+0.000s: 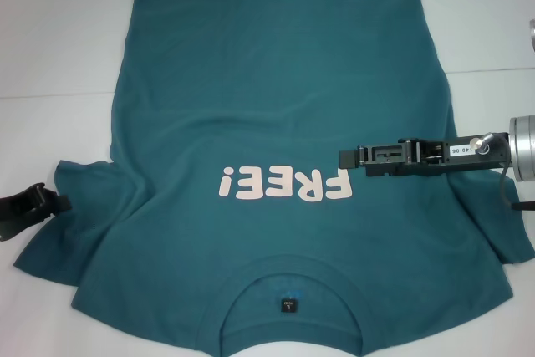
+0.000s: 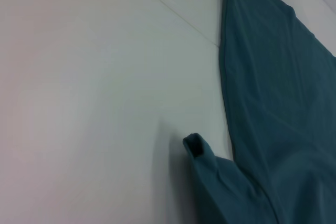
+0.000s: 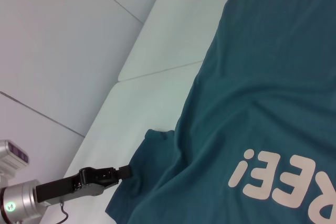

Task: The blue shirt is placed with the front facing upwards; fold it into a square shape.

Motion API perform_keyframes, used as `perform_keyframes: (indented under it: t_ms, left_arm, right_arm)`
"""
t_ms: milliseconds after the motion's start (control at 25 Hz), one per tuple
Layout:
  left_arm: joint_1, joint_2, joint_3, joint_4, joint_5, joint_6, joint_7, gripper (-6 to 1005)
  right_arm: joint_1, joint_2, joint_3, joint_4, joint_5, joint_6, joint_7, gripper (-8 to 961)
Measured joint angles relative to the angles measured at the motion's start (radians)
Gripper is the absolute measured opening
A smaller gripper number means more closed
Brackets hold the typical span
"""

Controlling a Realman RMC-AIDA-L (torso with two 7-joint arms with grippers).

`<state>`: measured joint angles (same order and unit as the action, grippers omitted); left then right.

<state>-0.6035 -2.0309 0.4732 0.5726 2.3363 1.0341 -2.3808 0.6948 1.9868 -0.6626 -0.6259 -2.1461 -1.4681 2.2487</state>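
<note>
Head view: blue shirt point(image 1: 276, 123) under right gripper point(image 1: 347, 159) (front up).

The white table point(image 1: 67, 56) bears the blue shirt point(image 1: 276, 98).

The head camera looks steeply down on the whole blue shirt point(image 1: 267, 165), collar at 6 o'clock. The left wrist camera sits close over its sleeve edge and the white counter point(image 2: 94, 103). The right wrist camera views that same sleeve obliquely across the chest.
</note>
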Motion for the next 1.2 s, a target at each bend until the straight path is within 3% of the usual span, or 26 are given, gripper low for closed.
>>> perform_keyframes:
  t_ms: [240,440,600,880,1200]
  left_arm:
    - [-0.001,0.006,-0.009,0.001,-0.003,0.037,-0.008,29]
    - [-0.005,0.022,-0.076,0.001,-0.011,0.115,-0.011,-1]
    - [-0.006,0.032,-0.137,0.001,-0.017,0.169,-0.003,3]
    - [-0.016,0.038,-0.144,0.001,-0.032,0.226,-0.002,9]
    - [-0.028,0.073,-0.151,0.038,-0.027,0.279,-0.034,16]
  right_arm:
    - [-0.003,0.0,0.001,0.0,0.0,0.0,0.0,933]
    - [-0.006,0.0,0.002,0.0,0.0,0.0,-0.001,933]
    - [-0.007,0.0,0.002,0.0,0.0,0.0,-0.002,932]
    - [-0.009,0.0,0.002,0.0,0.0,0.0,-0.004,932]
    - [-0.01,0.0,0.002,0.001,0.0,-0.005,-0.005,931]
